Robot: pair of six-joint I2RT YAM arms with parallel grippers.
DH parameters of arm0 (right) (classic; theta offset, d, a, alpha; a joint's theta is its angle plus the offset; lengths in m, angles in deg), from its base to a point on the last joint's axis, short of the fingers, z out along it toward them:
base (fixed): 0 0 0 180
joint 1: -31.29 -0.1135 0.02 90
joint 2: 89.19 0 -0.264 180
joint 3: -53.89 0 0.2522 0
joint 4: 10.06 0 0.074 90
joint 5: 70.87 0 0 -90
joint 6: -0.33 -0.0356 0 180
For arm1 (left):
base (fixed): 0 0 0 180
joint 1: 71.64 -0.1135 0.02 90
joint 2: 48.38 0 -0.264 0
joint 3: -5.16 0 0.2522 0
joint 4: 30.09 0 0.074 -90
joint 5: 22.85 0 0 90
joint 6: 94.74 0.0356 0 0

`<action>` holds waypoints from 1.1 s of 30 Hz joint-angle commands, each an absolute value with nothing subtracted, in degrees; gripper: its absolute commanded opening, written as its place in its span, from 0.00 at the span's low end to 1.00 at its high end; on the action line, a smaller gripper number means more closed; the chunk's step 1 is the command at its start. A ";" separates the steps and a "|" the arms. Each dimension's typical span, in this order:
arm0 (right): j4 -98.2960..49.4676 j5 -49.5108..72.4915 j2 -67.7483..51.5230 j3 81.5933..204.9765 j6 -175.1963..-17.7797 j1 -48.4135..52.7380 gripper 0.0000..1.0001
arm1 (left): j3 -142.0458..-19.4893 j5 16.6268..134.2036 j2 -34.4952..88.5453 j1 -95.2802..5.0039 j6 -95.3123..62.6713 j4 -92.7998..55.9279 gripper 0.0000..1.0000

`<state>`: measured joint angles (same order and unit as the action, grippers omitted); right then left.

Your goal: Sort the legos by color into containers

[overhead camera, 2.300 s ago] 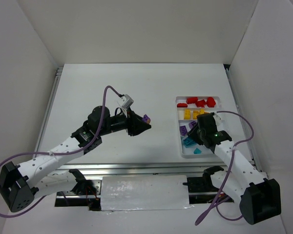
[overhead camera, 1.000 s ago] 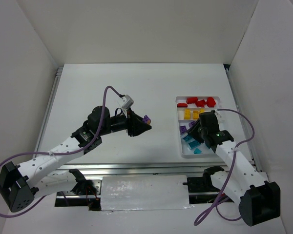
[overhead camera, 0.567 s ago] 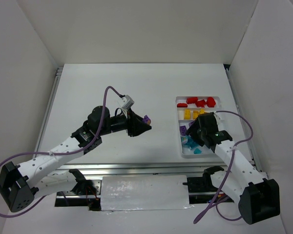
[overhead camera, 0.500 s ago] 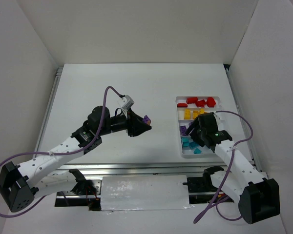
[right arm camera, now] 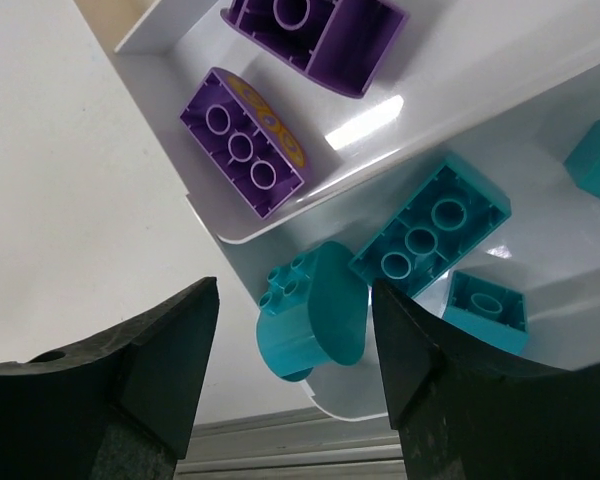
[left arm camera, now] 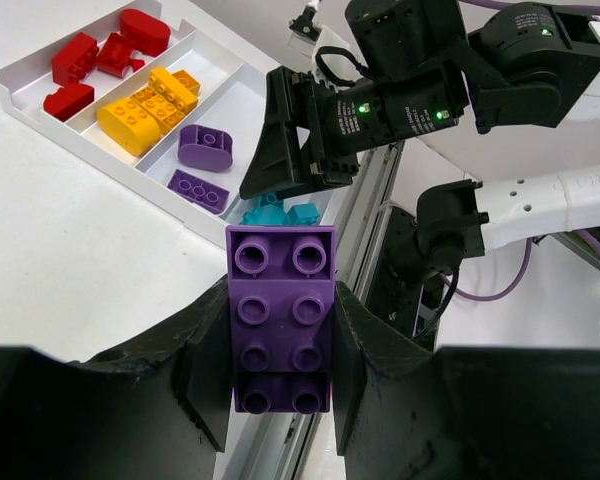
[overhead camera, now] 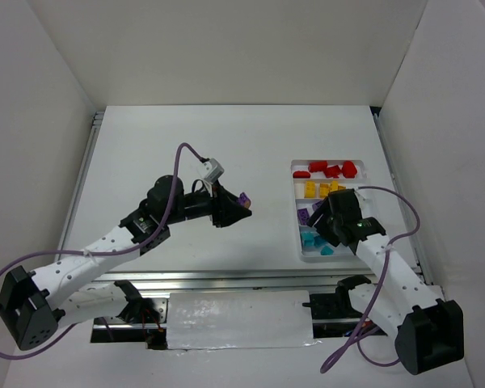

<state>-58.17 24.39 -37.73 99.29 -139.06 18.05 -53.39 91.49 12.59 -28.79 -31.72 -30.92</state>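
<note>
Your tray (left arm camera: 242,100) looks nearly sorted: red, yellow-orange, purple and teal legos (left arm camera: 130,118) each lie in their own compartment. Your left gripper (left arm camera: 280,345) is clamped on the one piece I see outside it, a purple brick (left arm camera: 280,310), well left of the tray and due for the purple lane. Your right gripper (right arm camera: 292,330) hangs over the teal lane with its jaws apart. A rounded teal brick (right arm camera: 315,320) lies loose below and between them.

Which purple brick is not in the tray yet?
The long purple brick clamped in the left gripper; the other two purple bricks lie in the tray.
</note>
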 commanded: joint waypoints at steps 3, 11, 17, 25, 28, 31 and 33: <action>-60.28 22.99 -40.58 98.24 -139.59 18.19 0.65 | -55.88 91.68 13.05 -28.57 -30.76 -34.09 0.00; -67.94 24.60 -52.00 110.27 -135.38 18.19 0.72 | -60.01 96.77 19.64 -28.66 -31.90 -37.50 0.00; -66.55 4.57 -49.91 115.81 -133.09 17.93 0.83 | -59.14 105.82 25.52 -25.50 -23.04 -50.14 0.00; -59.16 -10.12 -54.56 112.92 -138.80 16.00 0.93 | -65.98 103.28 33.26 -17.42 -8.27 -41.92 0.00; -57.49 -11.89 -56.41 111.95 -139.50 15.82 0.93 | -67.66 101.17 34.58 -16.10 -7.12 -40.51 0.00; -56.34 -13.47 -57.81 111.42 -140.03 15.56 0.90 | -68.89 99.59 35.55 -15.48 -6.67 -39.45 0.00; -56.60 -13.83 -58.60 111.25 -139.86 15.38 0.88 | -69.68 99.23 35.90 -15.48 -6.68 -39.01 0.00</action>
<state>-60.02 -9.99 -57.58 111.92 -139.45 15.98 -66.92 100.54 35.56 -15.54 -10.19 -37.92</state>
